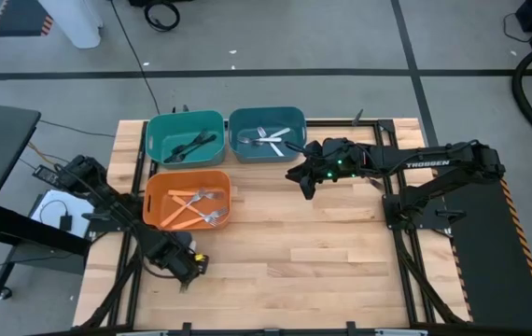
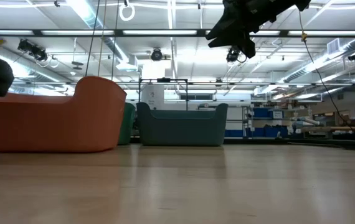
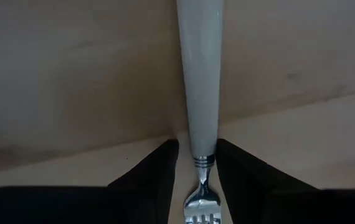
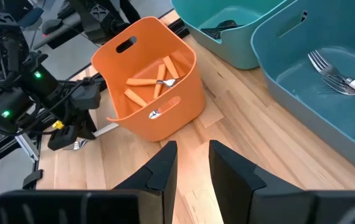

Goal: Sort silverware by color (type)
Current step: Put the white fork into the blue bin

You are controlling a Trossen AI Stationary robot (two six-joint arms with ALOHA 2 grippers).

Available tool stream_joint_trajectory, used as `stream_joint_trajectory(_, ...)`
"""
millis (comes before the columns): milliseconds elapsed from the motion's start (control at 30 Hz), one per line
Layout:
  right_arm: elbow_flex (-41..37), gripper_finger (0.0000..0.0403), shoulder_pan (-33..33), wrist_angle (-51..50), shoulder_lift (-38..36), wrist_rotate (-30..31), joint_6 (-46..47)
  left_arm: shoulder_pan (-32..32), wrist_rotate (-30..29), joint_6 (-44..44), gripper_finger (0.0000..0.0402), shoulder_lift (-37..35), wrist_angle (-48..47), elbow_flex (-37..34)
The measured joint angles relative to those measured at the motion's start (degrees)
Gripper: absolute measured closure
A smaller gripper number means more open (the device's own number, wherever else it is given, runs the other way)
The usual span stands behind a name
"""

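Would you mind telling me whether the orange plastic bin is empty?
Not empty: the orange plastic bin holds several orange-handled forks, seen from above.
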Motion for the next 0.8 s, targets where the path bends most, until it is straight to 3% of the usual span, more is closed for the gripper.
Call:
stream_joint_trajectory(367, 0.0, 0.0303, 0.0, -0.2, 0.0, 0.0, 0.0, 0.3, -0.5, 4.1, 0.0349, 0.3, -4.0, 0.1)
stream_joint_trajectory(600, 0.0, 0.0303, 0.0, -2.3, 0.0, 0.0, 0.0, 0.2, -0.5, 8.6, 0.035, 0.4, -3.3, 1.1)
stream_joint_trajectory(800, 0.0, 0.0303, 0.0, -4.1, 0.0, -2.1, 0.0, 0.1, -1.3, 15.6, 0.035, 1.0, -8.3, 9.5)
